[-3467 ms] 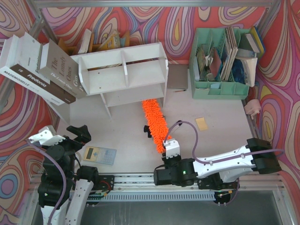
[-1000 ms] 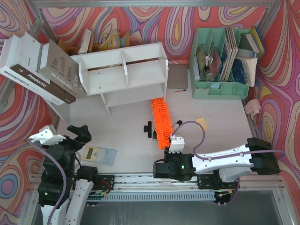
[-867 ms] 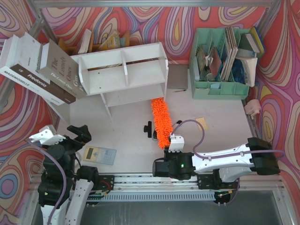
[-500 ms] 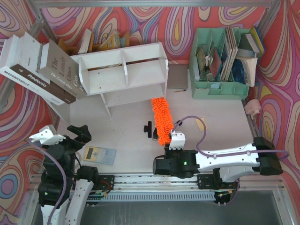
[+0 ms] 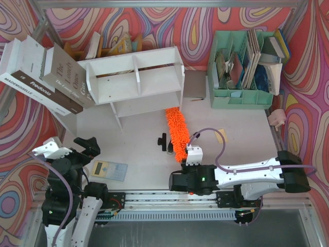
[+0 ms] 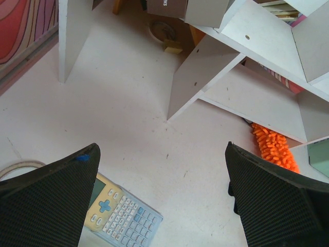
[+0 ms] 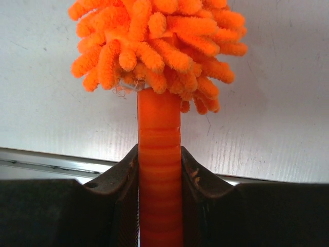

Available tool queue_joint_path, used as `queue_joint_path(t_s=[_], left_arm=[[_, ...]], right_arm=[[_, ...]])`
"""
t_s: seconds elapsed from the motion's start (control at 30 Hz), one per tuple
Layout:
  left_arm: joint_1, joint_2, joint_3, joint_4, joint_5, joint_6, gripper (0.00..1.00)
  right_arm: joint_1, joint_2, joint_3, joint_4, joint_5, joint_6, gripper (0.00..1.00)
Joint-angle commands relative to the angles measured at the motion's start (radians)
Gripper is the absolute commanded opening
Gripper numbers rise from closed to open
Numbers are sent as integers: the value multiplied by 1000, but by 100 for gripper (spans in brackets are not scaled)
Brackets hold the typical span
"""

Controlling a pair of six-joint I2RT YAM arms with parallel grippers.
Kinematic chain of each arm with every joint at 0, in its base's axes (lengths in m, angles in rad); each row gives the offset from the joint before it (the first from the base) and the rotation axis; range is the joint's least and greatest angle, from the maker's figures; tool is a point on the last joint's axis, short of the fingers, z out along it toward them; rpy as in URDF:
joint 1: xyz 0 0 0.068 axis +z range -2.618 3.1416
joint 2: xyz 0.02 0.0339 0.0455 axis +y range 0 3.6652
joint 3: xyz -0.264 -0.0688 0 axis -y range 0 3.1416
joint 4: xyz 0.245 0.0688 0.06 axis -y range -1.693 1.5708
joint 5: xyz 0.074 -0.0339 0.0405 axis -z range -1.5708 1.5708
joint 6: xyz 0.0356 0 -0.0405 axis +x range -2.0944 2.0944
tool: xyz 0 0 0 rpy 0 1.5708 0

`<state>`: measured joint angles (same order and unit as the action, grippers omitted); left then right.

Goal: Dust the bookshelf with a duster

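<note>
The white bookshelf point(image 5: 136, 82) stands upright at the rear centre, its two tiers facing me; the left wrist view shows its boards point(image 6: 257, 41). The fluffy orange duster point(image 5: 176, 131) stretches from the shelf's lower right corner back toward me, and its far tip point(image 6: 272, 146) meets the edge of the lowest board. My right gripper point(image 5: 191, 154) is shut on the duster's ribbed orange handle point(image 7: 160, 149), both fingers pressed against its sides point(image 7: 160, 175). My left gripper point(image 5: 85, 146) hovers wide open at the near left, with nothing between its fingers point(image 6: 162, 149).
A calculator point(image 5: 109, 170) lies under the left gripper. A small black object point(image 5: 163, 141) sits just left of the duster. Big books point(image 5: 41, 77) lean at the left, a mint-green organiser point(image 5: 241, 67) stands back right, and a yellow note point(image 5: 221, 135) lies to the right.
Since the earliest frame the right arm has swung the duster's far tip a little rightward along the shelf's lower edge. Over the last second it has barely shifted. The left arm has not moved.
</note>
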<state>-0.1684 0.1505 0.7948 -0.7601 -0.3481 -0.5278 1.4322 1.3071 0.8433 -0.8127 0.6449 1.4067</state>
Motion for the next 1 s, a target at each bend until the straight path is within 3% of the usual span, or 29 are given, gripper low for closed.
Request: queue_joint_path(t_s=[0.0,0.13,0.43,0.57,0.7,0.97], left_arm=[[-3,-9,-12,13,0,-5,99],[-3,-16,-12,12,-1,-5,99],[-3,-21,-12,13,-3,-6,99],[-3,-19,-14,13,-2,-6,99],[-3,-20,-13,14,-2,-6,99],[-4,-23,-12,10,-9,-6,98]], right_arm=[[-25,-55,91,-116,160,-8,0],[-26,-63,122,-120,172,-27,0],[-35,-9,-39,32,13,15,0],[-36,-5,-5,11,43,5,0],[-36,-34,54,31,126,-86,0],[-36,-16,49,422,57,-461,0]])
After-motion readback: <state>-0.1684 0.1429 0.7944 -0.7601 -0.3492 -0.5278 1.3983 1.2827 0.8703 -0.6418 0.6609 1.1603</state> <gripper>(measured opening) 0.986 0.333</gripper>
